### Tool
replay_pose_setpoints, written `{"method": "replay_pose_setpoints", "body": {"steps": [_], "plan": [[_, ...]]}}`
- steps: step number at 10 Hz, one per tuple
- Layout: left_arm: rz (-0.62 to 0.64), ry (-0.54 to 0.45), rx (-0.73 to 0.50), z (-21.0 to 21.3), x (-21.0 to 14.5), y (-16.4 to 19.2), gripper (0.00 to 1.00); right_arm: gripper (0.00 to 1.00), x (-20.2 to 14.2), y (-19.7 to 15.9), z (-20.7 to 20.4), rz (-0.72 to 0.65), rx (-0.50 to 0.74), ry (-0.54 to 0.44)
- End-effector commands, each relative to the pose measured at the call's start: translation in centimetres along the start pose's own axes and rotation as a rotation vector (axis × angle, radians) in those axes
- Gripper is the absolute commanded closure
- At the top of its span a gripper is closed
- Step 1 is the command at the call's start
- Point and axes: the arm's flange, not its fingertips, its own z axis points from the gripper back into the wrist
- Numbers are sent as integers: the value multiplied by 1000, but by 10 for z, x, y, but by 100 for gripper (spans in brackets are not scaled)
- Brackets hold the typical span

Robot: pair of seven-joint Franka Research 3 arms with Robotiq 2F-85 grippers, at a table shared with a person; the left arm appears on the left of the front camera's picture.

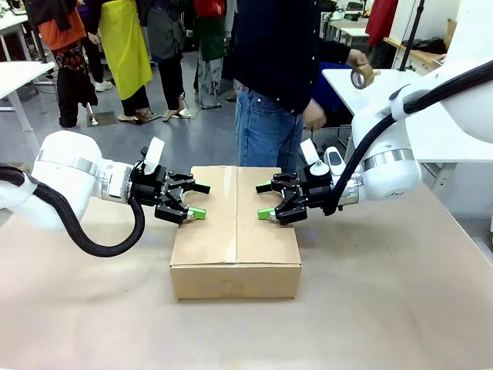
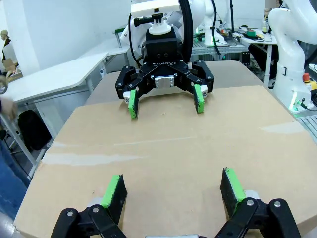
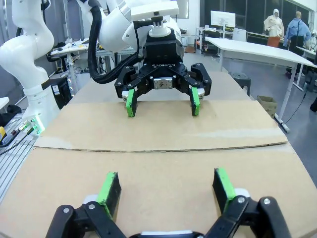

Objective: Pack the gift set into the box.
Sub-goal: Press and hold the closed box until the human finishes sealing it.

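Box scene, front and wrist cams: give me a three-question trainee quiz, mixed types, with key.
1. True or false: the top flaps of the box are folded shut.
2. Multiple choice: the left gripper and right gripper are: A) both open, facing each other over the box top; B) both shut on the flaps; C) one holding a tape roll.
3. Short answer: what does the person's raised hand hold?

Key: 1 true. 2 A. 3 a roll of tape.
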Motion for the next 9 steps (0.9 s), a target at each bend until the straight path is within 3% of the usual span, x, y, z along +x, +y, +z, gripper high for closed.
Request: {"method": "replay_pose_setpoints", "body": {"steps": [1, 9], "plan": [[-20, -7, -5, 0, -3, -2, 0, 0, -3, 2, 0, 12, -11, -5], [-20, -7, -5, 0, -3, -2, 0, 0, -3, 2, 0, 12, -11, -5]]}}
